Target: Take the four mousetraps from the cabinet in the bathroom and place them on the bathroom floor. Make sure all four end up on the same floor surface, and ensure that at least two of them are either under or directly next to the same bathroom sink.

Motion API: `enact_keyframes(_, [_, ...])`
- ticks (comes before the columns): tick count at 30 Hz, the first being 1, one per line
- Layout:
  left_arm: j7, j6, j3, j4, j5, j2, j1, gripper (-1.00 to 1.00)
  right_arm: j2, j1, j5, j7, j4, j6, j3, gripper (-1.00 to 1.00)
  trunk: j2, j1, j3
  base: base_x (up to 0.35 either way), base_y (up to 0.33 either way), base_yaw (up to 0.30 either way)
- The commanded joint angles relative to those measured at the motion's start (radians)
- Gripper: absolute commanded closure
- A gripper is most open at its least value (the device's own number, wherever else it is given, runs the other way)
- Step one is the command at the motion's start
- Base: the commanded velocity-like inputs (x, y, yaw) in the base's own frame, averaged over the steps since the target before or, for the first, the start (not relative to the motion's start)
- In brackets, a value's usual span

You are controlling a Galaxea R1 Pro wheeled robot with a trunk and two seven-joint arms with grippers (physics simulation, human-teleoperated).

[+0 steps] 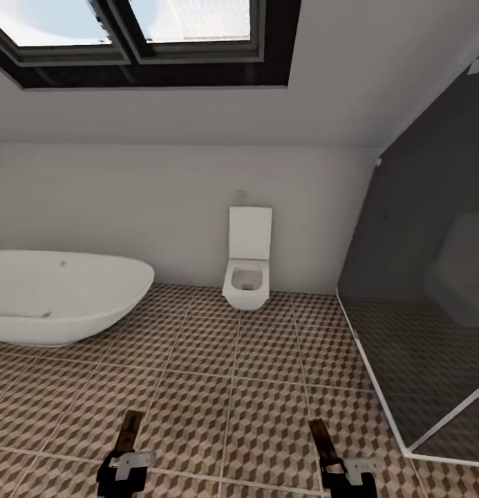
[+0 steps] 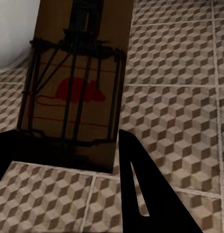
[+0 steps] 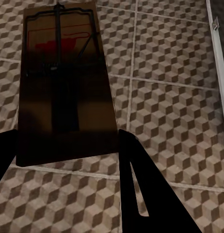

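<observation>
While you face the bathtub (image 1: 59, 297) and toilet (image 1: 248, 266), your left gripper (image 1: 125, 462) pinches one mousetrap (image 1: 130, 430) above the tiled floor (image 1: 225, 373), and your right gripper (image 1: 343, 470) pinches another mousetrap (image 1: 324, 439) beside the dark glass shower wall (image 1: 419, 290)

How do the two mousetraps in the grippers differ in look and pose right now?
The left gripper's mousetrap shows a full red mouse mark inside a wide wire frame; the right gripper's mousetrap shows only a small red patch near its far end, with one dark bar down its length. In the head view, the left one leans right and the right one leans left. Both are tan boards held at one end above the bathroom floor.
</observation>
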Motion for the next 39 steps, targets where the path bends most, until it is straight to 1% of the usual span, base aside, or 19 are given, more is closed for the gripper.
enact_keyframes(1, [0.014,0.000,-0.005,0.003,-0.010,-0.001,-0.001,1.00,-0.001,-0.001,-0.002,-0.004,0.000,-0.003,0.004,1.00,-0.002,0.001,-0.001,0.000,0.000,0.260])
enact_keyframes(21, [0.015,-0.001,-0.003,0.003,-0.010,-0.001,-0.001,1.00,-0.001,-0.001,-0.002,-0.004,0.000,-0.003,0.004,1.00,-0.002,0.001,0.011,0.002,0.000,0.260])
enact_keyframes(30, [0.014,-0.001,-0.004,0.003,-0.010,-0.001,-0.001,1.00,-0.001,-0.001,-0.002,-0.004,0.000,-0.003,0.004,1.00,-0.002,0.001,0.016,0.107,0.074,0.259])
enact_keyframes(35, [0.014,-0.001,-0.004,0.003,-0.010,-0.001,-0.001,1.00,-0.001,-0.001,-0.002,-0.004,0.000,-0.003,0.004,1.00,-0.002,0.001,0.017,0.021,0.012,0.101])
enact_keyframes(39, [0.014,0.000,-0.004,0.003,-0.010,-0.001,-0.001,1.00,-0.001,-0.001,-0.002,-0.004,0.000,-0.003,0.004,1.00,-0.002,0.001,0.017,0.003,0.002,-0.045])
